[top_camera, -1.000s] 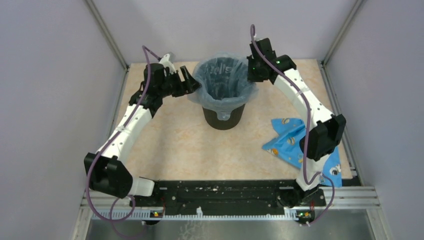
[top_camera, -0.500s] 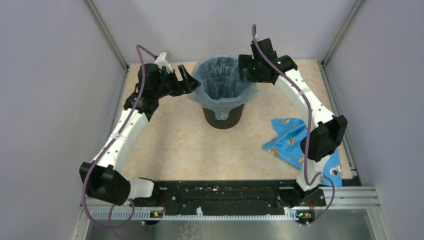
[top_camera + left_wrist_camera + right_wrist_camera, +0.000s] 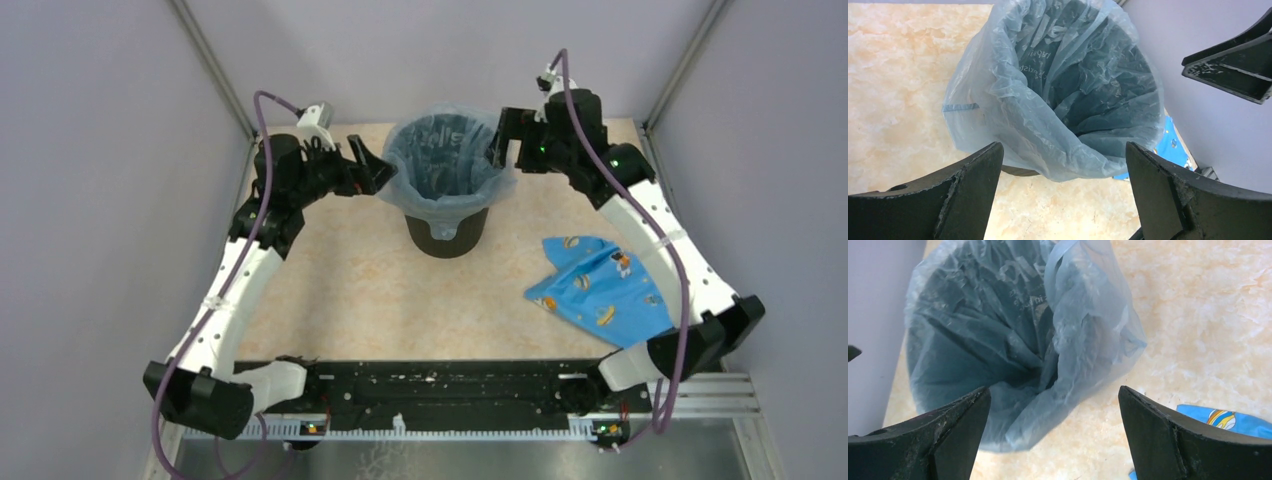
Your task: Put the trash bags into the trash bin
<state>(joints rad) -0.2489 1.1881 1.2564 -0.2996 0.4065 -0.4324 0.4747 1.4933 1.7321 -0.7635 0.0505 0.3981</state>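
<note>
Pale grey-blue plastic film, the trash bag point(image 3: 445, 160) lines the round black trash bin point(image 3: 447, 238), its top folded outward over the rim. The bin stands upright around the middle of the marbled table point(image 3: 350, 290). The left gripper point(image 3: 368, 166) and the right gripper point(image 3: 503, 142) flank the bag closely, jaws spread wide, grasping nothing. A blue patterned cloth point(image 3: 600, 295) lies near the right edge.

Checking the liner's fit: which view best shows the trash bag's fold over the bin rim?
Top external: the whole mouth shows, the trash bag folded down outside the trash bin. Left wrist shows one side's overhang close up; right wrist another side.
</note>
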